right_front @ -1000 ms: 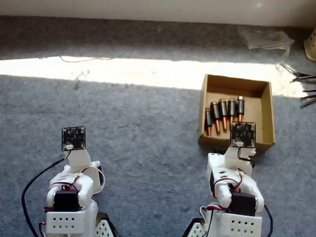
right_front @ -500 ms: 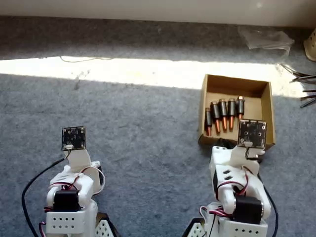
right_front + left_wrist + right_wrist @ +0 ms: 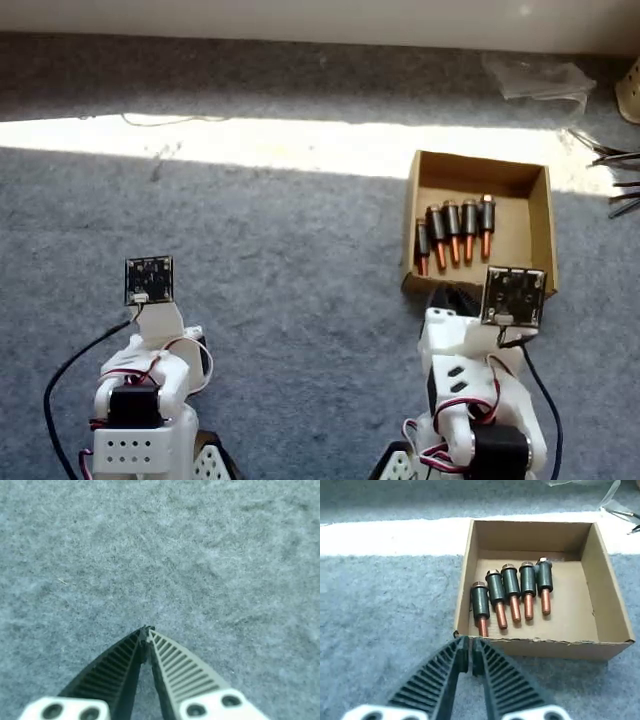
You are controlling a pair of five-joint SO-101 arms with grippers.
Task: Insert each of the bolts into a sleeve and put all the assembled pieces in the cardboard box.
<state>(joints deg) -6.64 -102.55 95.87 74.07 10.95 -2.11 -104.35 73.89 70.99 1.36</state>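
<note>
All five assembled pieces (image 3: pixel 511 591) lay inside the cardboard box (image 3: pixel 411 220), flat on its floor in a neat side-by-side row. Their long axes ran close to parallel, from the box's far wall toward the wall nearest the arms. On each one the bolt head (image 3: pixel 508 567) pointed toward the far wall, and the bare copper shank (image 3: pixel 515 610) stuck out of the dark sleeve (image 3: pixel 496 587) toward the arms. The row was staggered. The piece at the left end (image 3: pixel 422 247) sat closest to the near wall, almost at its foot, and each one to its right lay a step further back. The right part of the box floor was bare cardboard.

The right gripper (image 3: pixel 469 642) hung over the grey carpet (image 3: pixel 300 250) just outside the box's near wall. It was in line with the left end of the row, its ribbed fingers (image 3: pixel 492 665) drawn together with only a sliver between the tips and nothing in them. The left gripper (image 3: pixel 146 630) was well off to the left above plain carpet, its fingers pressed tip to tip and empty too. A band of sunlight (image 3: pixel 250 140) crossed the carpet beyond the box.
</note>
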